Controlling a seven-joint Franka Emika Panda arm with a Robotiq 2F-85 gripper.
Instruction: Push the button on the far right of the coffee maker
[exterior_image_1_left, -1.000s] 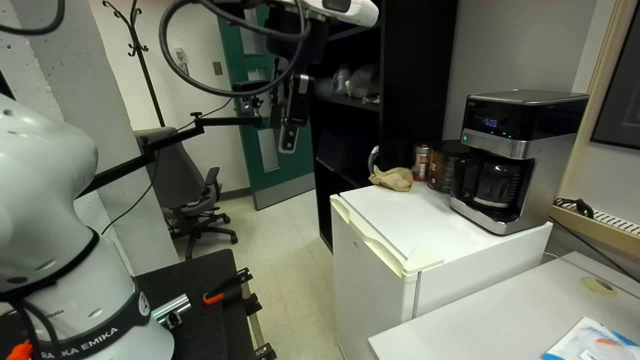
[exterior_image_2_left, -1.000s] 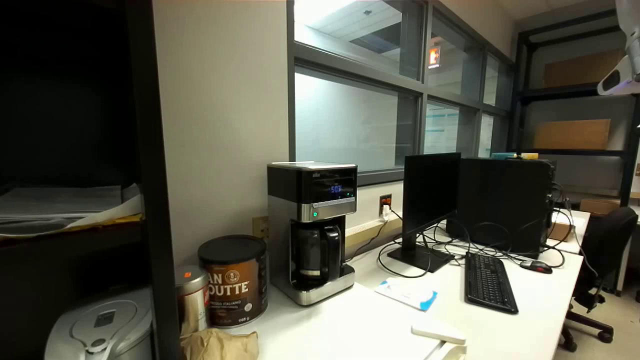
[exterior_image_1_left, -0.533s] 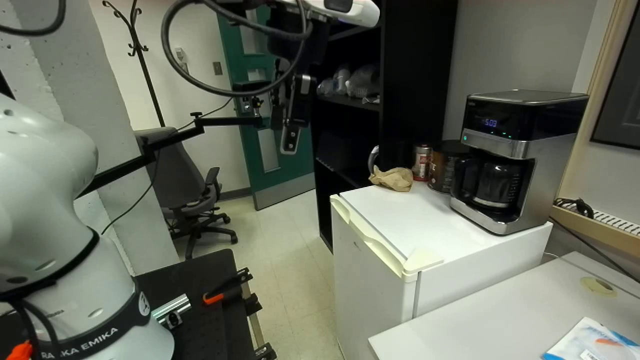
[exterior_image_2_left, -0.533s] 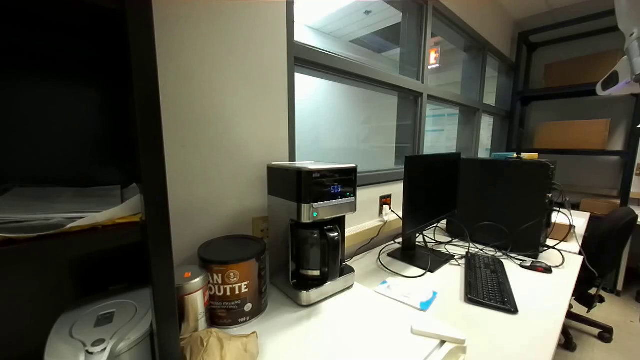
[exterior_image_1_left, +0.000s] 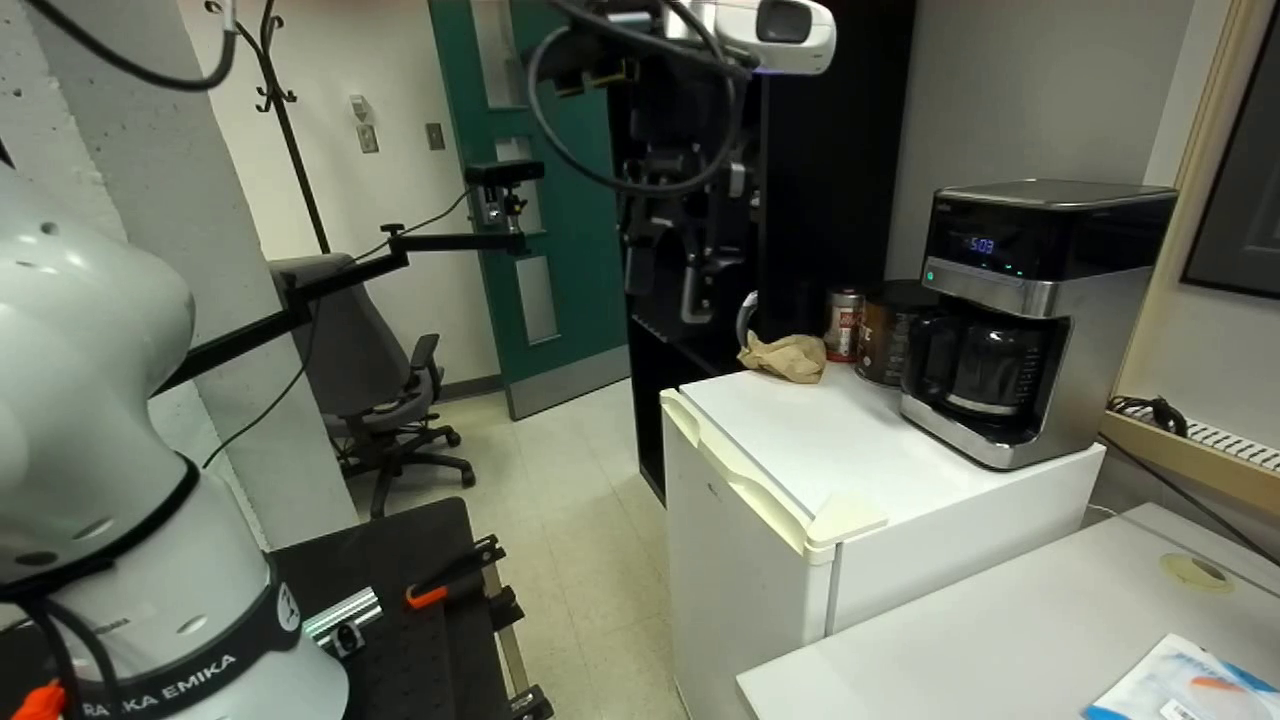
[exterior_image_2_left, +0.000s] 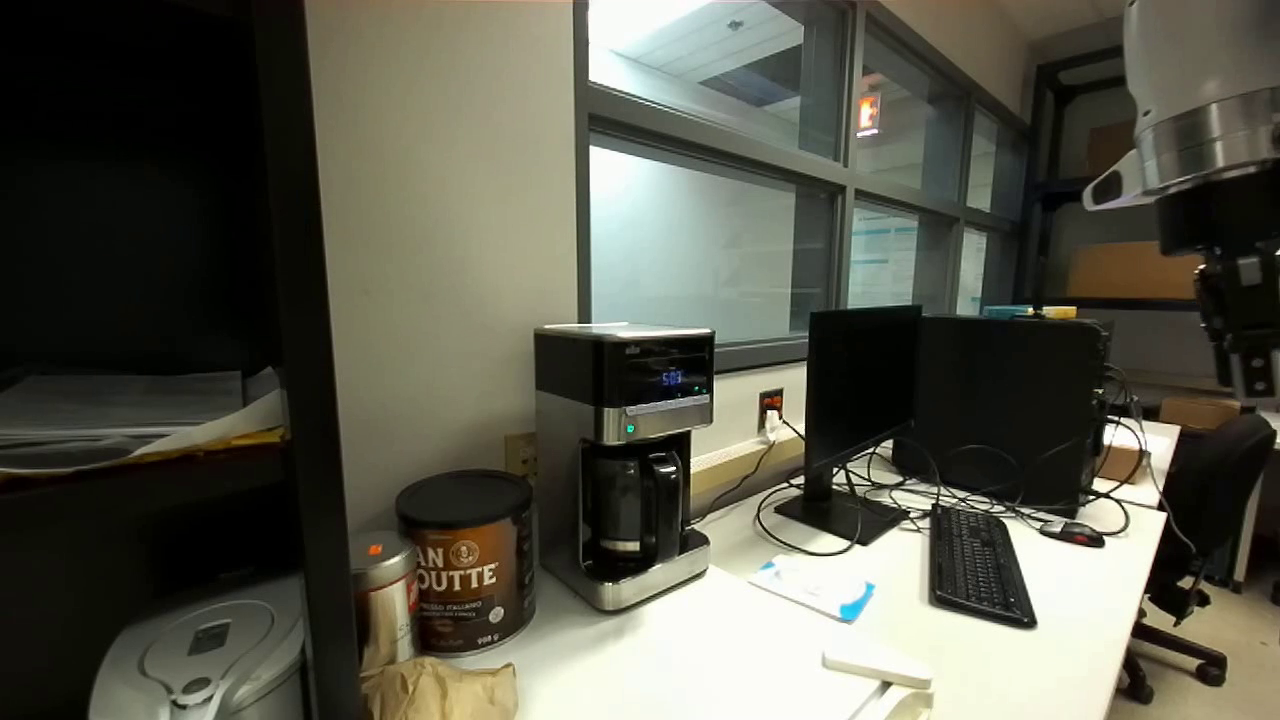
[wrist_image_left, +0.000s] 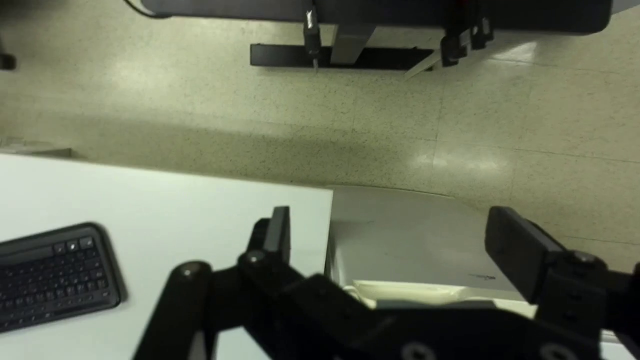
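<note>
Currently, the gripper (wrist_image_left: 391, 232) holds its two fingers (wrist_image_left: 517, 250) widely spread around empty air, well apart from the coffee maker (exterior_image_1_left: 1050, 292), which stands upright on the white fridge (exterior_image_1_left: 840, 440), its display (exterior_image_2_left: 671, 378) lit in both exterior views; a brown coffee can (exterior_image_2_left: 465, 590) stands just beside it.

My claw (wrist_image_left: 391, 234) hangs in midair, its fingers (wrist_image_left: 280, 232) pointing down; in the wrist view I see them stand well apart, with a broad gap between. Directly above it comes a black mount (exterior_image_2_left: 1210, 222), then a steel-coloured collar (exterior_image_2_left: 1215, 140), then my white wrist (exterior_image_2_left: 1200, 60), where a rounded white housing (exterior_image_1_left: 780, 40) with a dark oval face juts out sideways, higher than my claw. My dark cable (exterior_image_1_left: 650, 187) loops past the claw's upper part. Well apart from my claw, and lower, stands my white base (exterior_image_1_left: 190, 590), a black lettered band (exterior_image_1_left: 195, 680) around it, my bulging shoulder (exterior_image_1_left: 80, 310) above.
</note>
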